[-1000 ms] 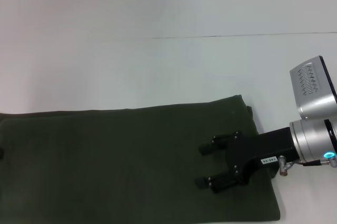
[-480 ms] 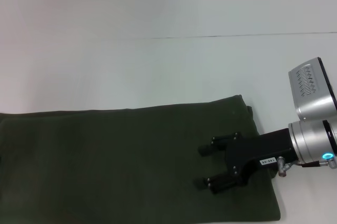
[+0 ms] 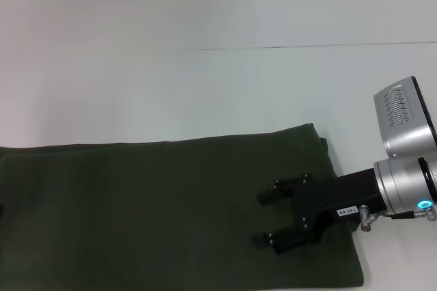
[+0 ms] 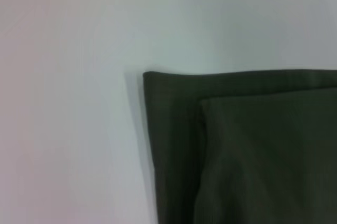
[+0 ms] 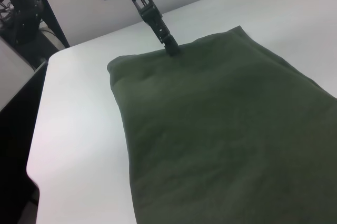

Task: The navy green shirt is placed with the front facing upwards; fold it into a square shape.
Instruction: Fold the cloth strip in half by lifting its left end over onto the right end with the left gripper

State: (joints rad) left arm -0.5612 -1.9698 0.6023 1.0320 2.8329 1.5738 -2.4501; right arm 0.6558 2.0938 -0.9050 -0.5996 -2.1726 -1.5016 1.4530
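Observation:
The navy green shirt (image 3: pixel 150 209) lies on the white table as a long, flat folded band with no print showing. My right gripper (image 3: pixel 263 218) hovers open over the shirt's right end, one finger (image 3: pixel 268 195) farther from me and the other nearer. The right wrist view shows the shirt (image 5: pixel 221 129) stretching away to its far end. There the left gripper (image 5: pixel 169 44) touches the shirt's edge. In the left wrist view, a layered corner of the shirt (image 4: pixel 253 150) lies on the table.
The white table (image 3: pixel 205 86) extends beyond the shirt, with a thin seam line (image 3: pixel 307 46) across it. In the right wrist view, the table's edge (image 5: pixel 39 129) drops off beside dark equipment (image 5: pixel 21 8).
My right gripper has hardly moved. The shirt has not moved.

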